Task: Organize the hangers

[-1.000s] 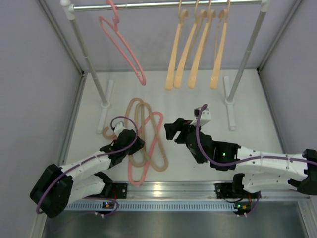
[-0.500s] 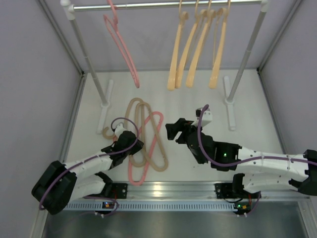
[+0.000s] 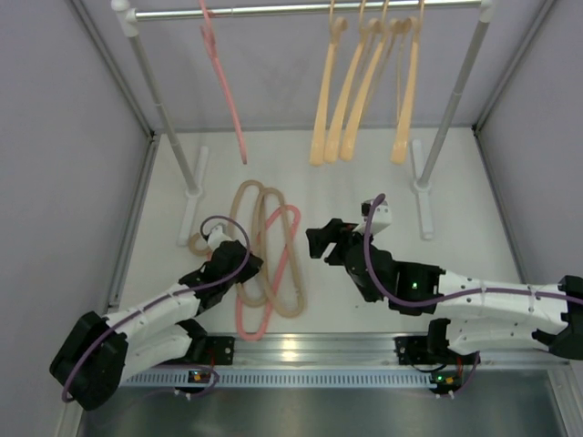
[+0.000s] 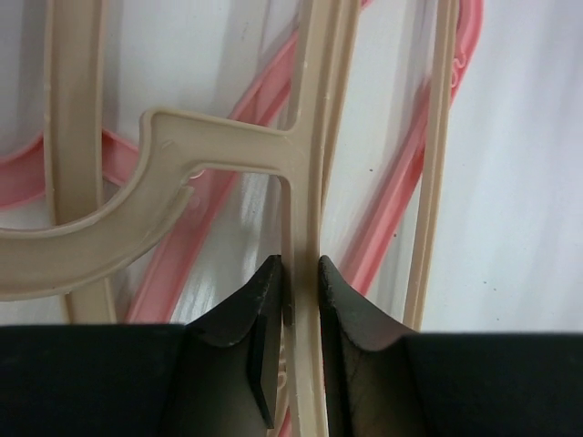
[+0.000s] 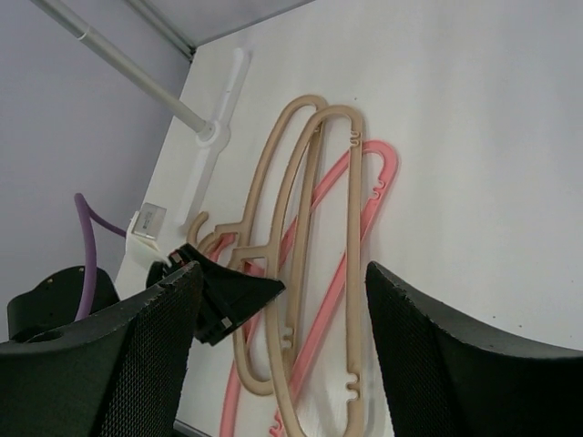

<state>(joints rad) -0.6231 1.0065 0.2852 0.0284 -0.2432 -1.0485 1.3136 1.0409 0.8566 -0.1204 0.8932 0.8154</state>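
Observation:
Two beige hangers [image 3: 248,195] and a pink hanger [image 3: 291,221] lie overlapped on the table. My left gripper [image 3: 240,263] is shut on the thin bar of one beige hanger [image 4: 306,137], just below its hook; the pink hanger [image 4: 405,196] lies under it. My right gripper [image 3: 321,244] is open and empty, to the right of the pile and apart from it. Its wrist view shows the beige hangers [image 5: 301,173], the pink hanger [image 5: 353,238] and the left gripper [image 5: 239,297]. Another pink hanger [image 3: 228,91] and several peach hangers [image 3: 364,91] hang on the rail.
The grey rail [image 3: 273,11] runs across the back on two white posts [image 3: 160,102] with flat feet [image 3: 422,191] on the table. Grey walls close in the left, right and back sides. A metal strip runs along the near edge.
The hanging pink hanger has swung on the rail and now shows nearly edge-on. My left arm has shifted slightly by the pile. The right arm has barely moved.

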